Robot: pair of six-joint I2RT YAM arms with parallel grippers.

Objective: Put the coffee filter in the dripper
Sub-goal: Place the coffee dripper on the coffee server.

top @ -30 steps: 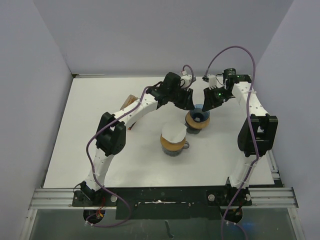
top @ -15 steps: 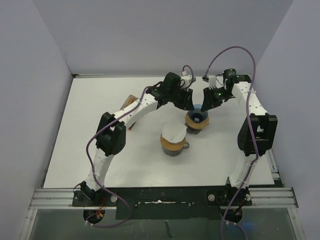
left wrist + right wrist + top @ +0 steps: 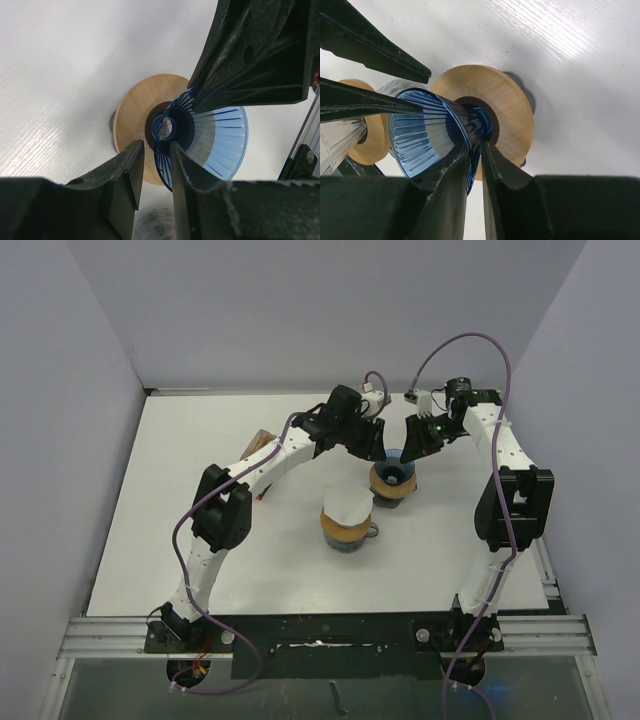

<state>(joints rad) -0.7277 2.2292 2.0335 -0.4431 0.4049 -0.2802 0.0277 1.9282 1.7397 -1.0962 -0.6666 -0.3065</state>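
White table (image 3: 180, 540), pale lilac walls (image 3: 300, 310).
Left gripper (image 3: 156, 150) and right gripper (image 3: 476, 150) each pinch the blue dripper (image 3: 220, 135) at its rim, narrow-jawed.

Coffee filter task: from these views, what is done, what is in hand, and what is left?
Done: a white filter sits atop the clear dripper. In hand: the right fingers pinch the rim of the blue dripper; that rim also lies between the left fingers. Left: no filter shows inside the blue dripper, so filling it may remain.
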